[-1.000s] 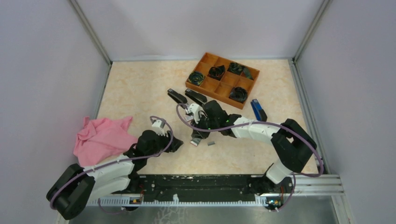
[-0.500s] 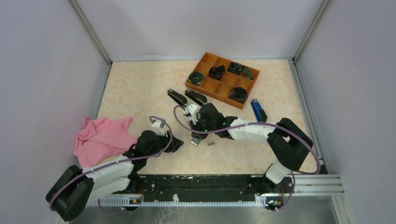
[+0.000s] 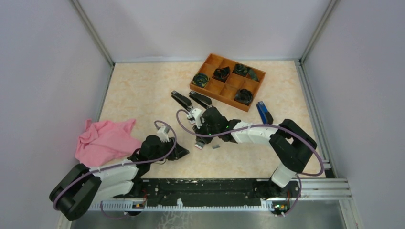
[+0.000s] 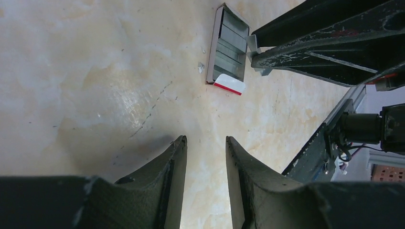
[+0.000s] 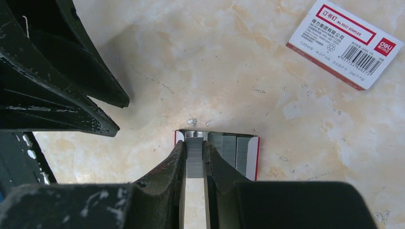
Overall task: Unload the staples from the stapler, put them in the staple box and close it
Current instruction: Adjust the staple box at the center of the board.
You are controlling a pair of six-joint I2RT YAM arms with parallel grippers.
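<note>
Right fingers (image 5: 169,171) are pinching a strip of staples (image 5: 194,164) over its red-edged tray (image 5: 241,152), mid-table (image 3: 143,95) toward the near edge, probably to stow it. Left fingers (image 4: 167,176) are hovering slightly parted, empty.

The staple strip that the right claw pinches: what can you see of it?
The staple strip is a short, silvery-grey, finely ribbed metal bar of joined staples. The right claw is shut on its long sides. It points away from the camera, its far end reaching over the small red-edged tray, beside more strips lying there.
</note>
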